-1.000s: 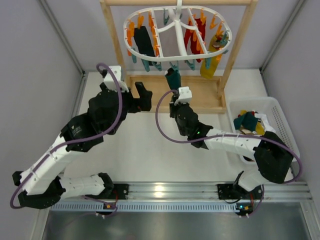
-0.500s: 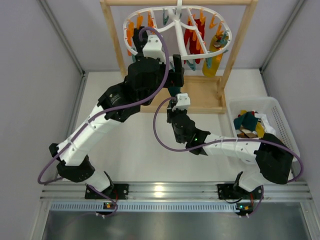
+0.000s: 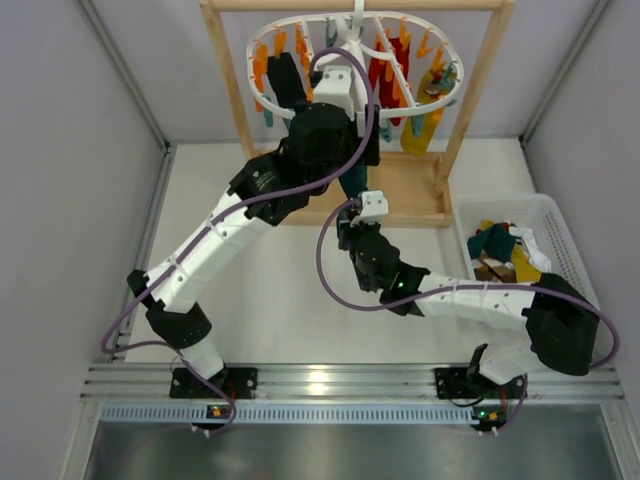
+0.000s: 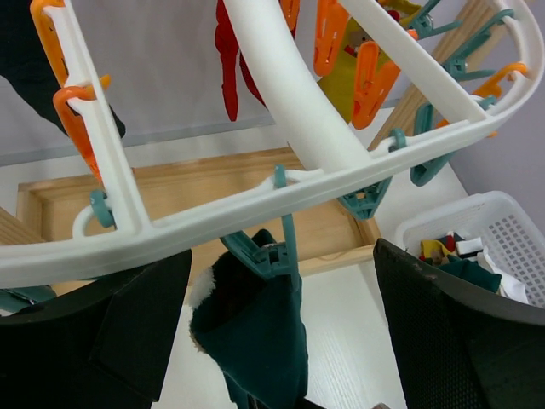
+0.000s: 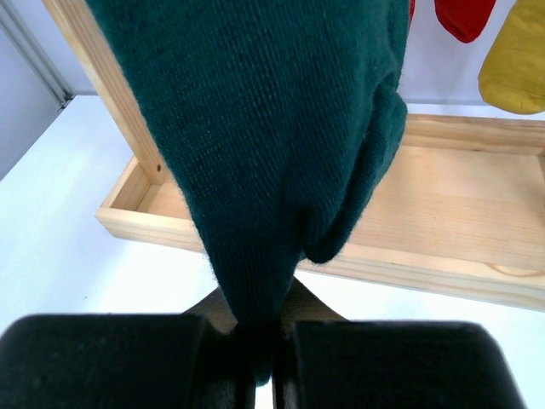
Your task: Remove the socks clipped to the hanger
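The white hanger [image 3: 352, 108] hangs from the wooden stand, fringed with orange and teal clips. A teal clip [image 4: 274, 253] on its front rim holds a dark teal sock [image 4: 260, 341]. My left gripper [image 4: 281, 260] is open, with one finger on each side of that clip and the sock top. My right gripper [image 5: 264, 366] is below, shut on the sock's lower tip [image 5: 255, 170]. In the top view the left gripper [image 3: 352, 155] is just above the right gripper [image 3: 352, 208]. A black sock [image 3: 285, 80], red socks [image 3: 385, 72] and a mustard sock [image 3: 420, 132] stay clipped.
The wooden stand's base tray [image 3: 415, 190] lies under the hanger, with uprights [image 3: 478, 90] on both sides. A white basket [image 3: 565, 245] at the right holds several loose socks. Grey walls close in the left and right.
My left arm swung from the table's left up to the hanger's front rim and now straddles the teal clip. My right gripper kept hold of the teal sock, shifting slightly.
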